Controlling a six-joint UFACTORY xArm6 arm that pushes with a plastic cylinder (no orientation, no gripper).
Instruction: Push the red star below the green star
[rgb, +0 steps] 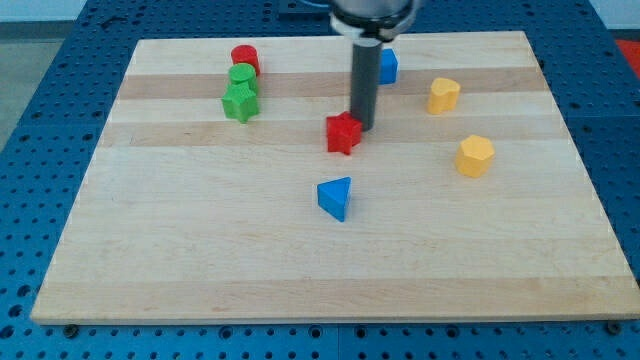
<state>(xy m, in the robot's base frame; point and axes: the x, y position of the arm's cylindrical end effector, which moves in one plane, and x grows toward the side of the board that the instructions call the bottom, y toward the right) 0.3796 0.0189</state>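
The red star (342, 133) lies near the middle of the wooden board (200, 250). My tip (361, 128) stands at its upper right edge, touching or almost touching it. The green star (240, 102) lies toward the view's upper left, well to the left of the red star and a little higher. A green cylinder (243, 76) sits just above the green star, and a red cylinder (245, 57) just above that.
A blue triangle (336, 198) lies below the red star. A blue block (387, 66) sits behind the rod at the top. Two yellow blocks lie on the right, one upper (444, 95) and one lower (476, 156).
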